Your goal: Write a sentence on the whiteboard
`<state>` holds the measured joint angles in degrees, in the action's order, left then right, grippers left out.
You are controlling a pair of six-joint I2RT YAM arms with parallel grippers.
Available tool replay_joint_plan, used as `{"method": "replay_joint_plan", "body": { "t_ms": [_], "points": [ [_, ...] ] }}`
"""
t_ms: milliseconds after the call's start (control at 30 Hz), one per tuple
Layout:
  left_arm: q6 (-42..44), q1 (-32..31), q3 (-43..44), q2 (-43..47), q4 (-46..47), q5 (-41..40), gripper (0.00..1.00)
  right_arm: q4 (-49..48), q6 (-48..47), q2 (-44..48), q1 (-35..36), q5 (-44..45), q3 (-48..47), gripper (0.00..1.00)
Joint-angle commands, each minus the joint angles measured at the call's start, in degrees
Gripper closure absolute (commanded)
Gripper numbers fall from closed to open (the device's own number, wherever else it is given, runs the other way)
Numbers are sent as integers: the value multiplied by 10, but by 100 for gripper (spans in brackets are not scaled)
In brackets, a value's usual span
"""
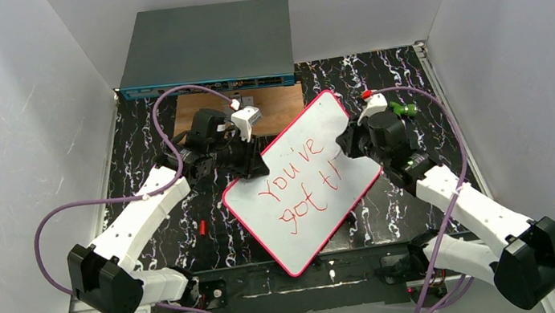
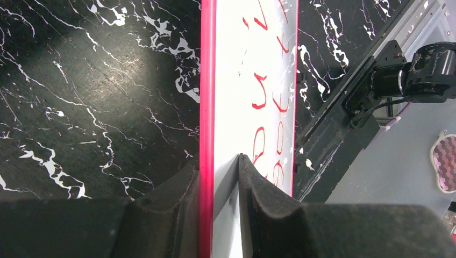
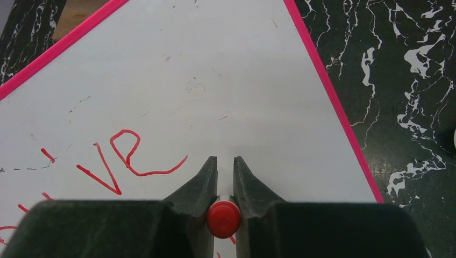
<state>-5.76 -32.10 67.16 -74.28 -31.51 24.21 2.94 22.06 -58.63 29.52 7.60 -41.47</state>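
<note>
- Red lettering [image 1: 288, 189] already fills two lines of the whiteboard [image 1: 317, 123]. We read "You've" above and "got t" below, followed by one more stroke that we cannot make out.
- We judge the sentence begun but unfinished: the last word lacks its remaining letters.
- The whiteboard is held up above the black marbled worktop [image 1: 401, 75], on the near side of the grey switch box [image 1: 207, 44]. It is turned cornerwise, so one corner points back toward the box.
- Our left hand [image 2: 218, 161] is clenched on the board's pink rim, with one finger on the white face and one outside it. That edge is lifted.
- Our right hand [image 3: 225, 159] grasps a marker [image 3: 223, 219], whose red end shows between the fingers. It sits over the right-hand part of the board, and whether the tip touches is hidden.
- A wooden board [image 1: 199, 106] lies just in front of the switch box. A small red piece [image 1: 202, 228] lies well to the box's near side, too small to name.
- Nothing blocks the bare white, but we judge the room after "got t" short before the rim.
</note>
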Motion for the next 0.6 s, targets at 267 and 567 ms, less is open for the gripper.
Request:
{"method": "replay_joint_plan", "body": {
  "t_ms": [267, 567],
  "points": [
    [70, 0, -2, 14, -25, -88, 100, -8, -13, 11, -19, 11, 31, 99],
    [71, 0, -3, 15, -25, -89, 100, 2, -9, 35, -23, 11, 80, 99]
  ]
}}
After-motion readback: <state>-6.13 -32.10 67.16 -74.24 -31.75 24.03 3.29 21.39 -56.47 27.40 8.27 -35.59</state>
